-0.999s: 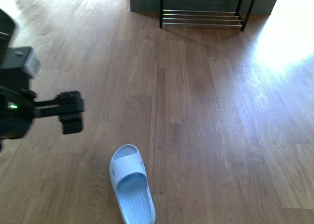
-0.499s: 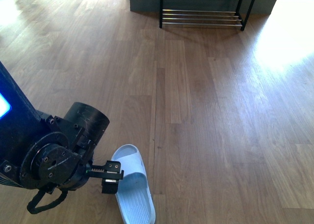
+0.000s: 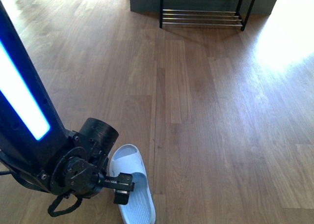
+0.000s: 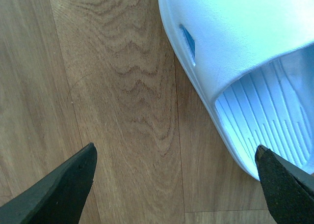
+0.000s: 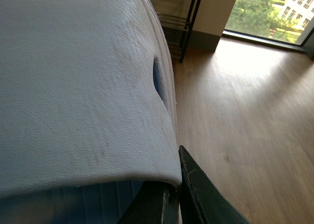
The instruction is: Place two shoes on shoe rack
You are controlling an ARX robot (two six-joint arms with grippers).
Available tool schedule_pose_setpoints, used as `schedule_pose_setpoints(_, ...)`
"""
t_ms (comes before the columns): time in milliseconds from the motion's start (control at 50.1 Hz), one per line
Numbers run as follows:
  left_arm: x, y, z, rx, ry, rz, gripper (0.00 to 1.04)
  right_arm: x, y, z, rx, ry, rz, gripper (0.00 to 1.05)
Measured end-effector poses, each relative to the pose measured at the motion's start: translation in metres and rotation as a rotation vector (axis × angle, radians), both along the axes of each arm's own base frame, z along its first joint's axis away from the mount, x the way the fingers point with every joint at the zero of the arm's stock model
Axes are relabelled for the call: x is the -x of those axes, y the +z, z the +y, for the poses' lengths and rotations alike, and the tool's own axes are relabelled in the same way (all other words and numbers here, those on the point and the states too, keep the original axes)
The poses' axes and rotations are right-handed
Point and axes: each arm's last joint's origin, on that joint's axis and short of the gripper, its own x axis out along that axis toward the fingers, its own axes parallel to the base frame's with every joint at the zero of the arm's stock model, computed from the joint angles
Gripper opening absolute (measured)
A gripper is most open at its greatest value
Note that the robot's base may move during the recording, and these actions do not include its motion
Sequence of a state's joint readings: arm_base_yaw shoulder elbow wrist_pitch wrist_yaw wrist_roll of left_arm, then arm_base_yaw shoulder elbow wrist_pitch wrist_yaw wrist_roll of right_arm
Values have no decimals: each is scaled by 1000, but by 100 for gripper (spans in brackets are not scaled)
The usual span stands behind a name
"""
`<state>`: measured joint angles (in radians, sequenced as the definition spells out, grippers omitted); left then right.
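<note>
Front view: The left gripper [image 3: 123,188] sits low beside the light blue slide [image 3: 128,164]. The slide lies flat on the wood floor [image 3: 211,111], close to the robot.
Left jaws: They are spread wide and hold nothing. In the left wrist view, one finger is over bare floor and the other is at the slide's side edge.
Right jaws: In the right wrist view, the right gripper [image 5: 171,199] looks pinched on the side wall of the other slide [image 5: 73,86]. That slide fills most of the view.
Shoe rack: The shoe rack [image 3: 201,17] stands by the far wall, well apart from the slide on the floor.
Step in hand: The left arm is most likely getting ready to pick up the slide on the floor.
Doing it well: The jaws should shift across until the slide's side wall sits between the two fingers. Then they should go down and close. The rubber looks bendy, so a deep bite should hold better than a pinch at the tips.
Edges: The finger by the rim could land on top of the slide and push it away.
Open room: The floor between the slide and the rack is bare wood, so nothing blocks the way.
</note>
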<state>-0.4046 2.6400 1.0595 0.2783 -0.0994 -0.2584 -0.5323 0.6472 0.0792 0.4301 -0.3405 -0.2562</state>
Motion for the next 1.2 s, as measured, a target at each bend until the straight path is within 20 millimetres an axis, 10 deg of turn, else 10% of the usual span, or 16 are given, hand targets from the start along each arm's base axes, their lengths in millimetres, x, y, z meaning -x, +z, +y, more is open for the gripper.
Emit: schedule_pose_setpoints(1199, -27, -50, -18, -94, -88, -213, 95, 0, 0, 0, 0, 0, 0, 2)
